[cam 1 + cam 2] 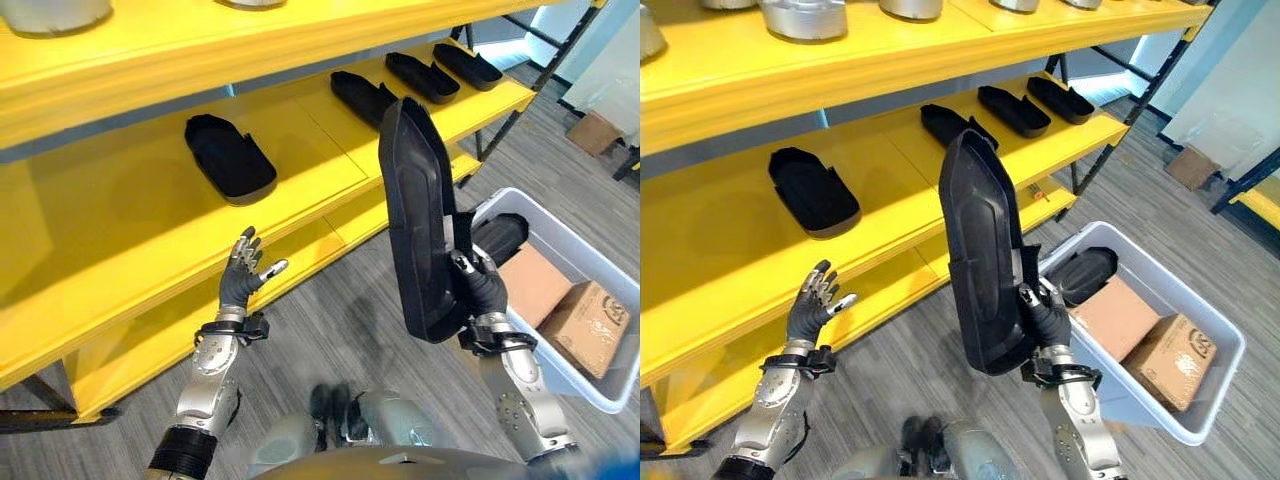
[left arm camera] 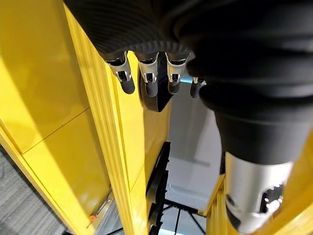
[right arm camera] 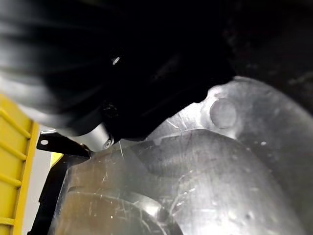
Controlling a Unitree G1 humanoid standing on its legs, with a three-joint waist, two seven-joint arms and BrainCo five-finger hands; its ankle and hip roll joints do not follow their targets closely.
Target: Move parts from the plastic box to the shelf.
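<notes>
My right hand is shut on the lower end of a long black moulded part, held upright and tilted between the yellow shelf and the grey plastic box. In the right wrist view the part's scratched surface lies right against the hand. Several black parts lie on the middle shelf board, one at the left and others further right. Another black part rests in the box. My left hand is open, fingers spread, raised in front of the shelf's lower edge.
Two cardboard boxes sit in the plastic box beside the black part. Silver metal parts stand on the top shelf board. Another cardboard box stands on the floor at the far right. Grey plank floor lies between shelf and box.
</notes>
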